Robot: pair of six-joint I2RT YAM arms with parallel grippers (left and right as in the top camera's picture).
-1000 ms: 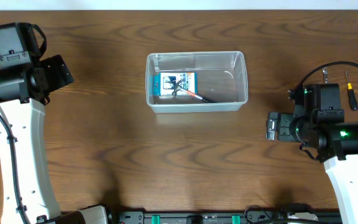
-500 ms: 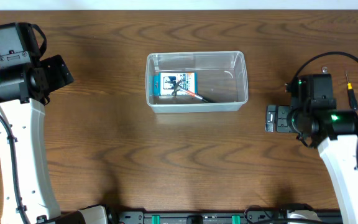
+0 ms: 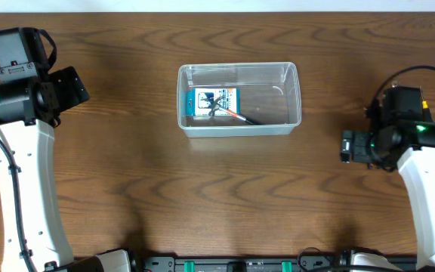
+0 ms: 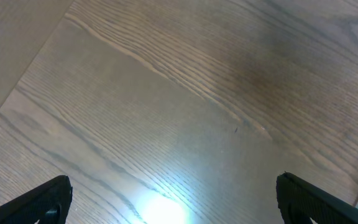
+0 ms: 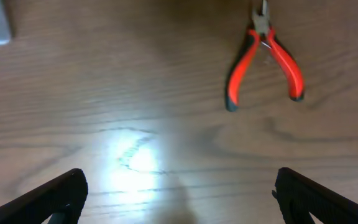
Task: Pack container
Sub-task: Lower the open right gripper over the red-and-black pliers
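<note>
- Overhead: the container (image 3: 239,130) sits on the table (image 3: 127,174); a blue-and-white box (image 3: 211,102) lies inside the container, at its left end.
- Left wrist: the left gripper (image 4: 179,199), well left of the container, is spread wide and holds nothing.
- Right wrist: the right gripper (image 5: 185,196), right of the container, is spread wide and holds nothing; red-handled pliers (image 5: 263,59) lie outside the container.

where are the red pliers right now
The red pliers lie flat on the table on the robot's right side, seen upper right in the right wrist view, ahead of the open right gripper.
</note>
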